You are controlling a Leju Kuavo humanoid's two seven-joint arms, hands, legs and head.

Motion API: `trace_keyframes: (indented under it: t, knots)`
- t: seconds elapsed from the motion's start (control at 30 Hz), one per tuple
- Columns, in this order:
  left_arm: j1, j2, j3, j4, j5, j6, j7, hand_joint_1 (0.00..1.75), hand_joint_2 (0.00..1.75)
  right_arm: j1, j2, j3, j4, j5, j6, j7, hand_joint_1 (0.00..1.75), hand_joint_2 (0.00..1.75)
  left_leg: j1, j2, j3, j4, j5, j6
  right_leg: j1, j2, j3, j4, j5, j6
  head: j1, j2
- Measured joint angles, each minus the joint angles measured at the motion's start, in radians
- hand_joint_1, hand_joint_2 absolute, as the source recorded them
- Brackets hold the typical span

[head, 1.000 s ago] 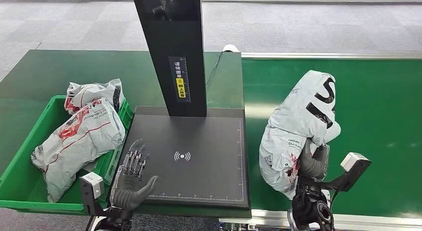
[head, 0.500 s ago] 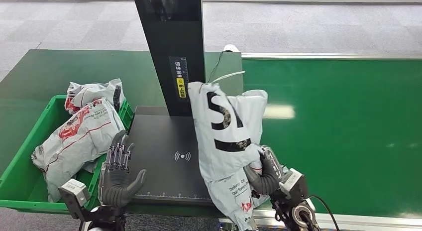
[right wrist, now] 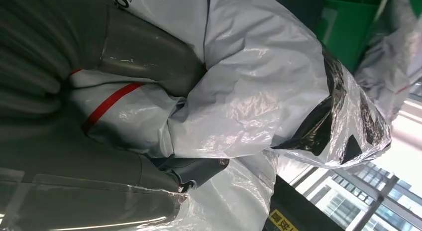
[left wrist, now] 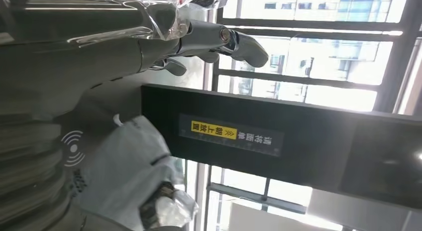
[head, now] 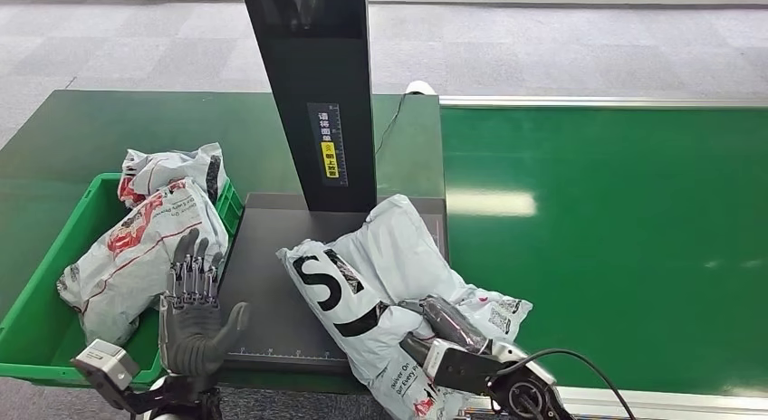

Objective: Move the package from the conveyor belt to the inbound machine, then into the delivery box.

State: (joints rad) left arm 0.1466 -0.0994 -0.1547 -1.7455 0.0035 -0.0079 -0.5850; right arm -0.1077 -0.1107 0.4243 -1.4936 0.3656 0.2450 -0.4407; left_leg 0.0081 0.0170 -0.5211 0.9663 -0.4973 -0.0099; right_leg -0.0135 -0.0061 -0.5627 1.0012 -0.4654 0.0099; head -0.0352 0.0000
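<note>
A white plastic mailer package (head: 380, 284) with black letters lies across the right half of the inbound machine's black scan pad (head: 263, 293), its near end hanging over the front edge. My right hand (head: 446, 322) grips the package's near end; in the right wrist view the thumb (right wrist: 149, 59) presses into the bag (right wrist: 259, 91). My left hand (head: 192, 311) stands open, fingers spread upward, at the pad's front left corner beside the green delivery box (head: 41, 329). The left wrist view shows those fingers (left wrist: 219, 39) and the package (left wrist: 129, 176) on the pad.
The machine's black post (head: 312, 94) with a yellow label rises behind the pad. Two other mailer packages (head: 145, 248) lie in the green box at left. The green conveyor belt (head: 616, 230) stretches to the right with a metal rail along its far edge.
The right hand has swung the package from upright above the pad's right edge down flat onto the pad. The left hand has drifted left toward the green box.
</note>
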Motion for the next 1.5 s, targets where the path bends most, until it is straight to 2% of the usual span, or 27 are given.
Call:
trace_keyframes:
  t: [0.03, 0.07, 0.13, 0.17, 0.3, 0.6, 0.83, 1.03, 1.13, 1.4, 1.5]
  knots:
    - [0.002, -0.001, 0.000, -0.004, 0.000, 0.002, -0.002, 0.00, 1.75, -0.005, -0.001, 0.006, 0.004, 0.017, -0.008, 0.004, 1.22, 1.75, 0.000, 0.000, 0.000, 0.000, 0.000, 0.000, 0.000, 0.000, 0.000, 0.000, 0.000, 0.000, 0.000, 0.000]
    - [0.003, -0.001, 0.001, -0.008, 0.001, 0.002, -0.003, 0.00, 1.75, -0.009, -0.002, 0.012, 0.008, 0.036, -0.016, 0.007, 0.79, 1.75, 0.000, 0.000, 0.000, 0.000, 0.000, 0.000, 0.000, 0.000, 0.000, 0.000, 0.000, 0.000, 0.000, 0.000]
    - [0.005, -0.002, 0.002, -0.014, 0.001, 0.003, -0.005, 0.00, 1.75, -0.016, -0.003, 0.025, 0.015, 0.076, -0.034, 0.011, 0.15, 1.75, 0.000, 0.000, 0.000, 0.000, 0.000, 0.000, 0.000, 0.000, 0.000, 0.000, 0.000, 0.000, 0.000, 0.000]
    - [0.006, -0.002, 0.003, -0.017, 0.002, 0.003, -0.006, 0.00, 1.75, -0.019, -0.004, 0.031, 0.018, 0.096, -0.043, 0.011, 0.00, 1.75, 0.000, 0.000, 0.000, 0.000, 0.000, 0.000, 0.000, 0.000, 0.000, 0.000, 0.000, 0.000, 0.000, 0.000]
    - [0.007, -0.004, 0.007, -0.022, 0.003, 0.008, -0.009, 0.00, 1.75, -0.030, -0.006, 0.054, 0.027, 0.166, -0.087, -0.014, 0.00, 0.00, 0.000, 0.000, 0.000, 0.000, 0.000, 0.000, 0.000, 0.000, 0.000, 0.000, 0.000, 0.000, 0.000, 0.000]
    - [0.006, -0.005, 0.012, -0.028, 0.003, 0.011, -0.010, 0.00, 1.75, -0.054, -0.012, 0.075, 0.020, 0.243, -0.189, -0.134, 0.00, 0.00, 0.000, 0.000, 0.000, 0.000, 0.000, 0.000, 0.000, 0.000, 0.000, 0.000, 0.000, 0.000, 0.000, 0.000]
    - [0.003, 0.000, 0.004, -0.025, -0.035, -0.016, 0.019, 0.00, 1.75, -0.051, -0.014, 0.064, -0.016, 0.173, -0.225, -0.185, 0.00, 0.00, 0.000, 0.000, 0.001, 0.000, 0.000, 0.000, 0.000, 0.000, 0.000, 0.000, 0.000, 0.000, 0.000, 0.000]
    - [-0.009, 0.008, -0.031, -0.009, -0.078, -0.075, 0.055, 0.00, 1.75, -0.050, 0.011, 0.000, -0.030, 0.089, -0.286, -0.154, 0.00, 0.00, 0.000, 0.000, 0.001, 0.000, 0.000, 0.000, 0.000, 0.000, 0.000, 0.000, 0.000, 0.000, 0.000, 0.000]
    - [-0.013, 0.014, -0.058, -0.002, -0.169, -0.092, 0.069, 0.00, 1.75, -0.049, 0.028, -0.037, -0.032, 0.029, -0.310, -0.135, 0.00, 0.00, 0.000, 0.000, 0.001, 0.000, 0.000, 0.000, 0.000, 0.000, 0.000, 0.000, 0.000, 0.000, 0.000, 0.000]
    - [-0.019, 0.024, -0.149, 0.017, -0.388, -0.059, 0.098, 0.00, 1.75, -0.031, 0.066, -0.126, -0.034, -0.075, -0.415, -0.112, 0.00, 0.00, 0.000, 0.000, 0.001, 0.000, 0.000, 0.000, 0.000, 0.000, 0.000, 0.000, 0.000, 0.000, 0.000, 0.000]
    - [-0.025, 0.030, -0.185, 0.027, -0.494, -0.030, 0.130, 0.00, 1.75, -0.020, 0.076, -0.148, -0.038, -0.102, -0.444, -0.105, 0.00, 1.31, 0.000, 0.000, 0.001, 0.000, 0.000, 0.000, 0.000, 0.000, 0.000, 0.000, 0.000, 0.000, 0.000, 0.000]
